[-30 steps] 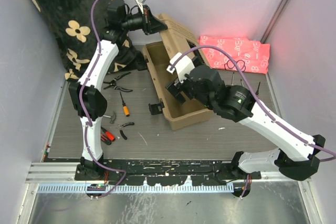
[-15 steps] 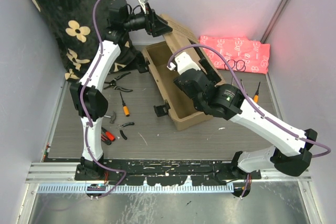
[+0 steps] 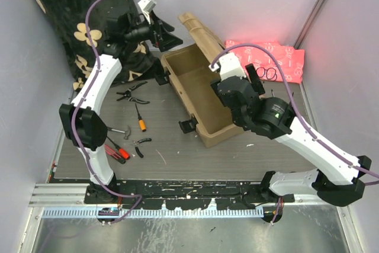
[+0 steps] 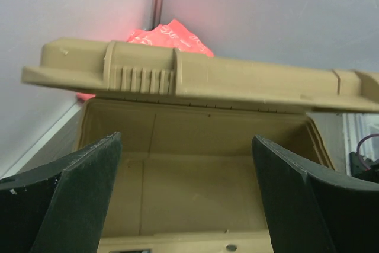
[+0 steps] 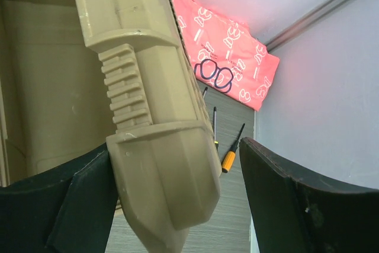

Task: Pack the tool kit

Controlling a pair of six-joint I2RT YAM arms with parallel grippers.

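- From above, your right arm (image 3: 308, 143) covers the near right corner of the toolbox (image 3: 192, 81). That arm also hides part of the screwdrivers (image 5: 228, 161).
- The toolbox sits mid-bench (image 3: 166, 140), open side up, lid raised, its long axis running far-left to near-right.
- Your left fingers (image 4: 77, 188) are apart and empty. Your right fingers (image 5: 296, 205) are apart, straddling the lid's end.

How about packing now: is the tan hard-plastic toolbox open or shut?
Open: the tan hard-plastic toolbox has its ribbed lid raised; the top view shows its bare interior.

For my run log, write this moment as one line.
left gripper open, facing tan hard-plastic toolbox | right gripper open astride ribbed lid | orange-handled screwdriver unpacked
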